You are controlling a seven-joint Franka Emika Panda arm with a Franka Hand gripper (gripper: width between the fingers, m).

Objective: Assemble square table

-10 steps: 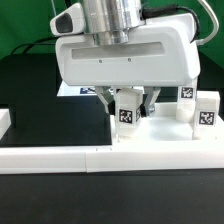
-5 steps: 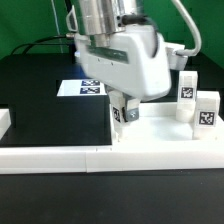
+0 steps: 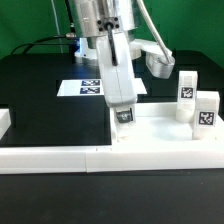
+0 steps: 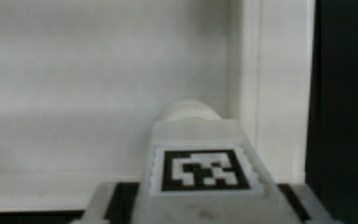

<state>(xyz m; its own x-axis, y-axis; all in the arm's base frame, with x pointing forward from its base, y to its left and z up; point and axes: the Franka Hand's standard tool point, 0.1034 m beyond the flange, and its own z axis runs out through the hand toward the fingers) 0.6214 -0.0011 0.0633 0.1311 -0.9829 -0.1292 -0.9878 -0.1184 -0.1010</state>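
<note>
My fingers are closed narrowly on one small white leg block, gripping it from both sides so that its black-and-white tag faces outward. In the wrist view the same leg block sits between my fingers, its tag turned toward the camera and its rounded end pointing away over the white slab. I hold it low over the square table slab, at the corner of the slab nearest the exterior view's left; whether the block touches the slab surface I cannot tell. The slab lies flat on the black bench, with its raised rim visible as a pale strip in the wrist view. Two more leg blocks stand upright on the slab toward the exterior view's right, one a little behind the other, both well apart from my grasp. A long white border bar runs along the front edge, and the marker board lies flat on the bench behind my arm.
</note>
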